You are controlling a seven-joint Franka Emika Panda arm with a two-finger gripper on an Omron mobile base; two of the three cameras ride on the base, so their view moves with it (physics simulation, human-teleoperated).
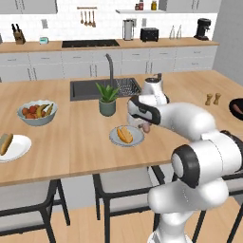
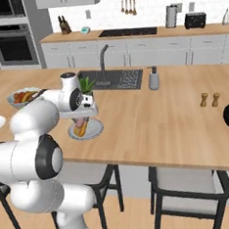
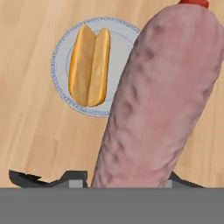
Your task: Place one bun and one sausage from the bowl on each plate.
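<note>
**Sausage held over the bun plate**

Gripper (image 1: 146, 126) of mine is clamped on a pink sausage (image 3: 162, 96), which hangs down from my fingers. Just below it sits a plate (image 3: 61, 57) carrying a split bun (image 3: 89, 65), slightly off to one side of the sausage's tip. Another plate (image 1: 16, 148) with a bun lies well away on the counter (image 1: 71, 147); the black bowl (image 1: 236, 107) is far on the opposite side.
</note>
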